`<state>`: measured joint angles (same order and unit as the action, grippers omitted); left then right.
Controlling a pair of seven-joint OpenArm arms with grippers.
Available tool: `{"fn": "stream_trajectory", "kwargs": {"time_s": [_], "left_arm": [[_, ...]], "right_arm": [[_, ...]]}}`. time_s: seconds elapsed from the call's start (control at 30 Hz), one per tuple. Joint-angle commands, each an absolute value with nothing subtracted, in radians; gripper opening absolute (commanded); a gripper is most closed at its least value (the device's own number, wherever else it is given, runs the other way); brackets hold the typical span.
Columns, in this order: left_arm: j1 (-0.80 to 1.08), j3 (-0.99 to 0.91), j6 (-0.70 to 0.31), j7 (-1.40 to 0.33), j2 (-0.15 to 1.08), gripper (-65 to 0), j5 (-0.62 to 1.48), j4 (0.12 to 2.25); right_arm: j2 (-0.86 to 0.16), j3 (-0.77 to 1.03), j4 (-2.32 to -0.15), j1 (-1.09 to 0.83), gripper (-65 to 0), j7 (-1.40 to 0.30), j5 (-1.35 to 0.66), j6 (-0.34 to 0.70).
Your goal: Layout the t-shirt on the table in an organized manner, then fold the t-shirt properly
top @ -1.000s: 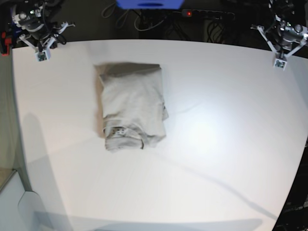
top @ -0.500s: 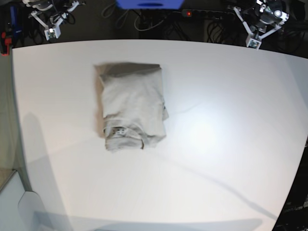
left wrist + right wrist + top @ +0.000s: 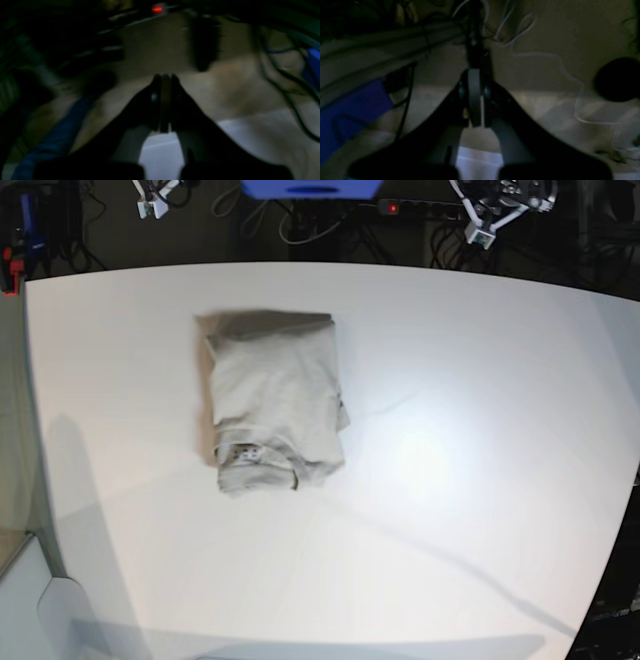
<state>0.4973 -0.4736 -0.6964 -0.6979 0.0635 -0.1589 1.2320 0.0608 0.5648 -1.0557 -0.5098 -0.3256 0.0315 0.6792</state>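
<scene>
Both arms are drawing farther back beyond the far edge of the counter (image 3: 480, 480) than a moment ago, while the t-shirt (image 3: 275, 402) is lying unmoved, folded, left of the counter's middle. The wrist views are showing the left fingers (image 3: 163, 80) and right fingers (image 3: 475, 75) pressed together, holding nothing, over dim cables (image 3: 545, 57). A power strip (image 3: 430, 210) is lying behind the counter.

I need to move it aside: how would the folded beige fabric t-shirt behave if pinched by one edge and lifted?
The folded beige fabric t-shirt is soft cloth with loose layers at its near end, so it would probably droop and unfold. It looks light. Pushed across the smooth white table, it would likely bunch rather than slide whole.
</scene>
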Motion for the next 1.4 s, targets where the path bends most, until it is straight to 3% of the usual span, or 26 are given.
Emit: {"fn": "stream_trajectory", "kwargs": {"time_s": [0.0, 0.47, 0.73, 0.93, 1.2, 1.37], "left_arm": [[0.49, -0.473, -0.698, -0.68, 0.071, -64.8, -0.16, 1.211], [0.263, -0.467, -0.698, -0.349, 0.073, -64.8, -0.203, 0.558], [0.145, -0.466, -0.496, -0.081, 0.073, -64.8, -0.203, 0.249], [0.071, -0.47, -0.361, -0.036, 0.061, -64.8, -0.332, 0.122], [0.071, -0.473, -0.2, -0.035, 0.042, -64.8, -0.341, 0.124], [0.056, -0.475, -0.163, -0.033, 0.041, -64.8, -0.341, 0.119]], "right_arm": [[0.056, 0.568, -1.015, -0.509, -64.7, -0.302, 0.025, 0.698], [-0.035, 0.567, -0.328, -0.311, -64.7, 0.177, 0.027, 0.698], [-0.045, 0.567, -0.275, -0.286, -64.6, 0.234, 0.027, 0.45], [0.001, 0.567, -0.274, -0.26, -64.6, 0.236, 0.028, 0.18], [0.001, 0.421, -0.274, -0.266, -64.7, 0.252, 0.028, 0.015], [0.001, 0.312, -0.24, -0.271, -64.7, 0.295, 0.028, -0.012]]}}
